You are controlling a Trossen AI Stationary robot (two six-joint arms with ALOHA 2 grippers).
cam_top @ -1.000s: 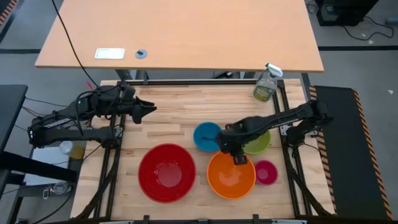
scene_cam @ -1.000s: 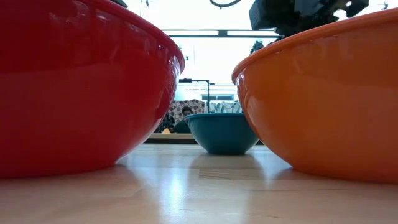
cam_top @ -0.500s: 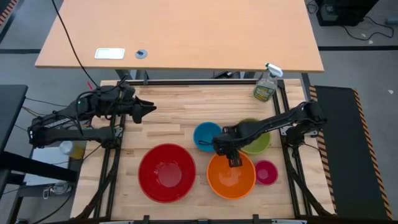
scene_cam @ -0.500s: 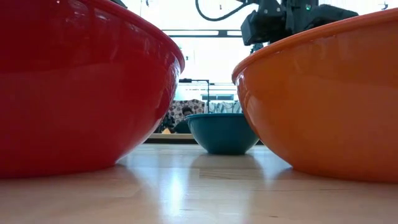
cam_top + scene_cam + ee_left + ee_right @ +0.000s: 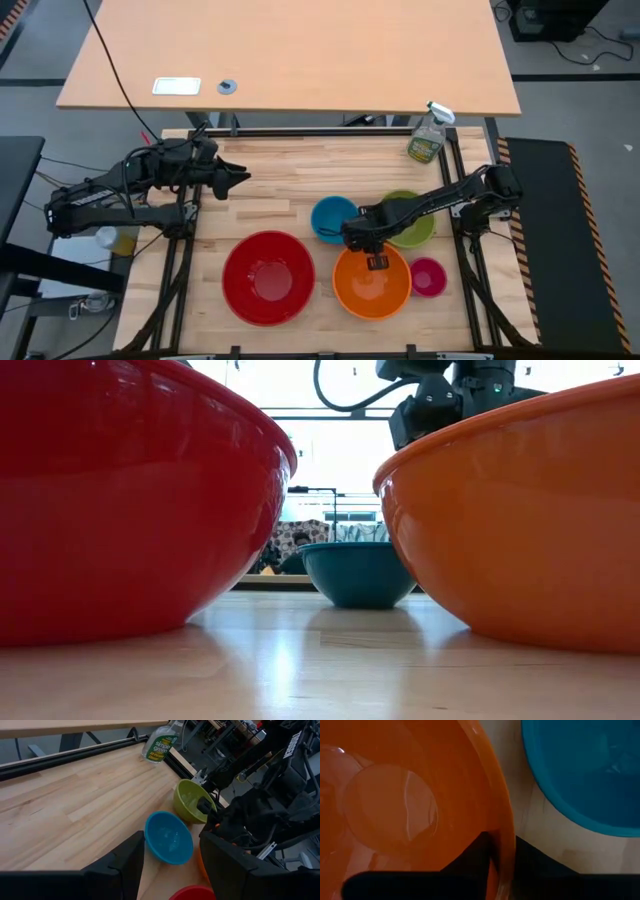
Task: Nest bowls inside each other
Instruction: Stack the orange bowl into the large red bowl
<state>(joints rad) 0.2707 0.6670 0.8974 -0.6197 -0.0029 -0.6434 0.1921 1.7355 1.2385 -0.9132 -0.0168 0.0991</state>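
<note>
Five bowls rest on their bases on the wooden table: red (image 5: 268, 277) at the near left, orange (image 5: 372, 282) beside it, pink (image 5: 428, 277) at the near right, blue (image 5: 333, 219) and lime green (image 5: 418, 228) behind them. My right gripper (image 5: 365, 250) points down at the orange bowl's far left rim and is shut on it. Above the table's far left part, my left gripper (image 5: 240, 177) hangs open, touching nothing. My right gripper pinches the orange bowl's rim (image 5: 506, 851) on the side next to the blue bowl (image 5: 580, 770). One finger (image 5: 476, 857) is inside the bowl and the other (image 5: 532, 859) outside. The fingers come from above, pointing down. The bowl stands upright on the table.
A clear spray bottle with a green label (image 5: 427, 137) stands at the table's far right corner. The right arm reaches over the lime green bowl. Bare wood lies between the left gripper and the bowls (image 5: 280, 190).
My right gripper has sunk almost straight down onto the orange bowl's far left rim. The bowls have stayed where they were.
</note>
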